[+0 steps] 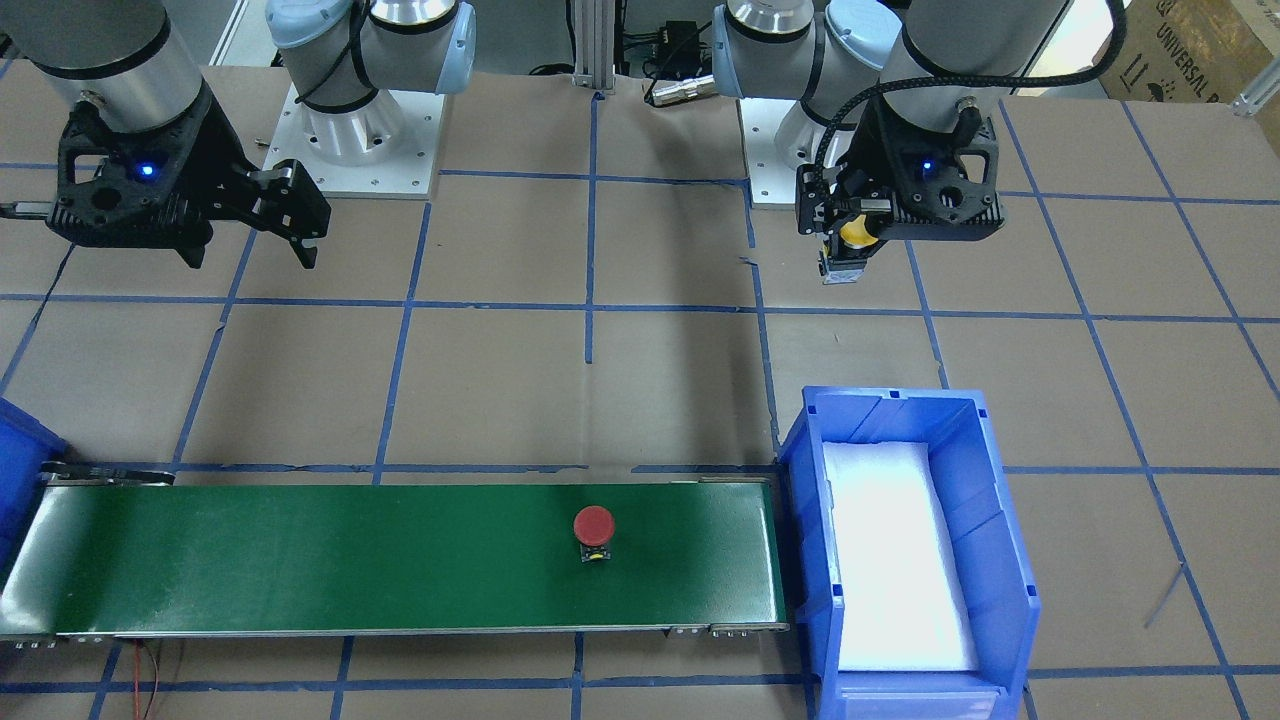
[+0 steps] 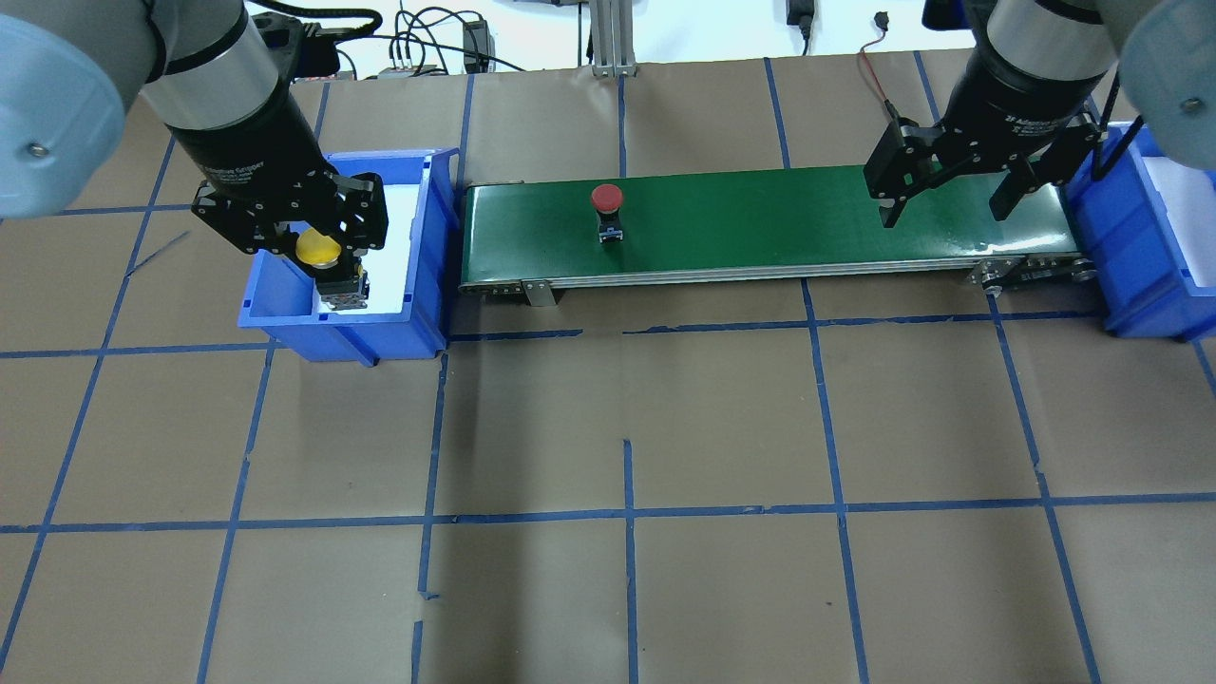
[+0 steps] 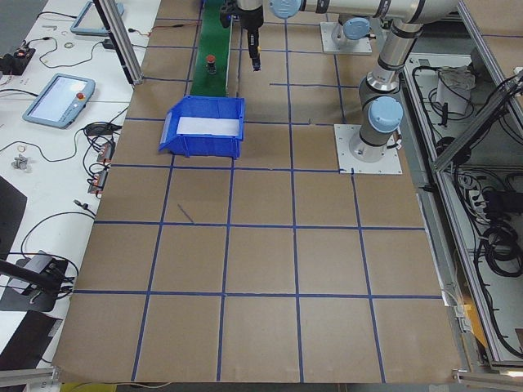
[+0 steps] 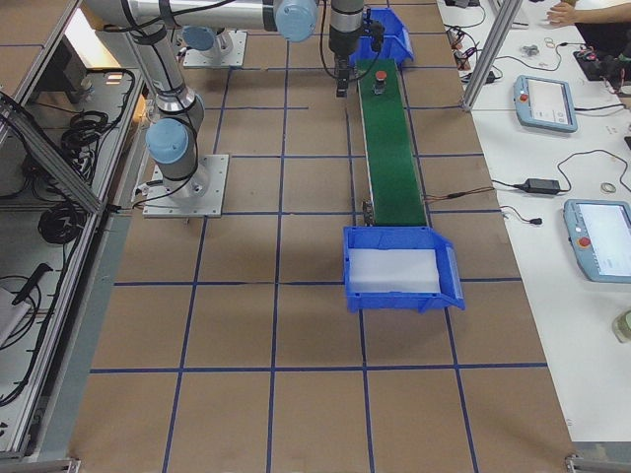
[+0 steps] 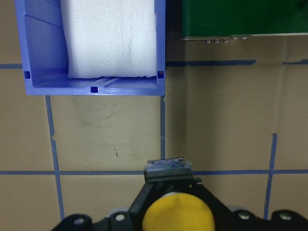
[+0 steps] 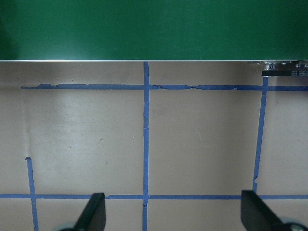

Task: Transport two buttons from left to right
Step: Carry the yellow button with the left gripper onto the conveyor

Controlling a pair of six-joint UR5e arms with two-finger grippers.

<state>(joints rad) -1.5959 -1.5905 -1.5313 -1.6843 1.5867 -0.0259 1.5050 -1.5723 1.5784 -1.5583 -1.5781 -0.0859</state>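
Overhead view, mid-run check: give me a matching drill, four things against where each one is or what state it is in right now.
1 red button
2 yellow button
3 right gripper
4 left blue bin

A open, holding nothing
B lined with white foam
C standing on the green belt
D gripped by the left gripper

Pairs: 1-C, 2-D, 3-A, 4-B

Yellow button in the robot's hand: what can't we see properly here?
- Yellow button: left wrist view, bottom edge cuts its cap; left gripper hides its sides.
- Red button: exterior left view, too small to show its base.
- Right gripper: right wrist view, only two fingertips show above the bottom edge.
- Right blue bin: overhead view, cut by the right edge.
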